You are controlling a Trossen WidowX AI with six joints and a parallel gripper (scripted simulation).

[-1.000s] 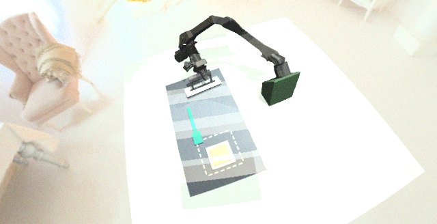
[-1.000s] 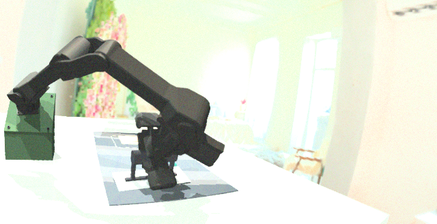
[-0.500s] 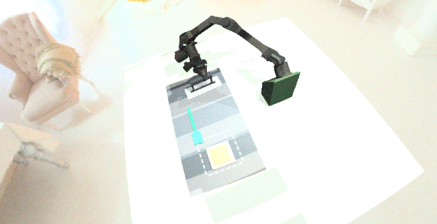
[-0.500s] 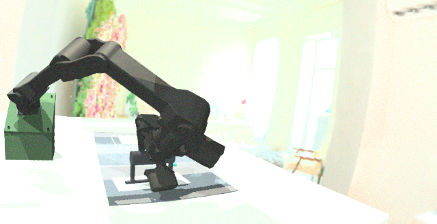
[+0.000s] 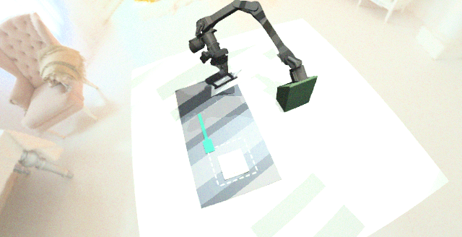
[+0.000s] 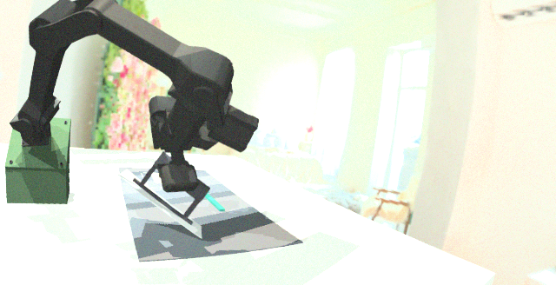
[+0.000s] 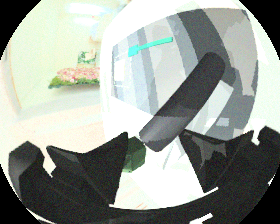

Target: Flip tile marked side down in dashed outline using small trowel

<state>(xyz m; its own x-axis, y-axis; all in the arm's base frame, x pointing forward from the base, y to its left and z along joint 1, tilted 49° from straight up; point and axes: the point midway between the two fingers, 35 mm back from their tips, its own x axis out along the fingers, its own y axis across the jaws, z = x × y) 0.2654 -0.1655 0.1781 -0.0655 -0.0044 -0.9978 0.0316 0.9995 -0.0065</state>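
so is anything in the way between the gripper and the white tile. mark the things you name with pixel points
The tilted black-handled tool (image 5: 213, 81) (image 6: 162, 202) (image 7: 191, 100) is at the gripper (image 5: 224, 69) (image 6: 177, 159) (image 7: 153, 133); beyond it, nothing visible blocks the tile (image 5: 233, 164) (image 7: 120, 71). The teal tool (image 5: 208, 145) (image 6: 215, 202) (image 7: 151, 45) lies beside that line.

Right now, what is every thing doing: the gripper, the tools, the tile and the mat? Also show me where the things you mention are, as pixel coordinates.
Gripper (image 5: 223, 71) (image 6: 177, 159) (image 7: 153, 133): open.
Dark-handled tool (image 5: 215, 79) (image 6: 178, 178) (image 7: 188, 100): tilted; can't tell if it touches the gripper.
Teal tool (image 5: 208, 145) (image 6: 215, 202) (image 7: 151, 45): lying on the mat.
Tile (image 5: 234, 164) (image 7: 119, 69): flat inside the dashed outline; marking unclear.
Mat (image 5: 234, 118) (image 6: 261, 233) (image 7: 158, 80): spread on the table.
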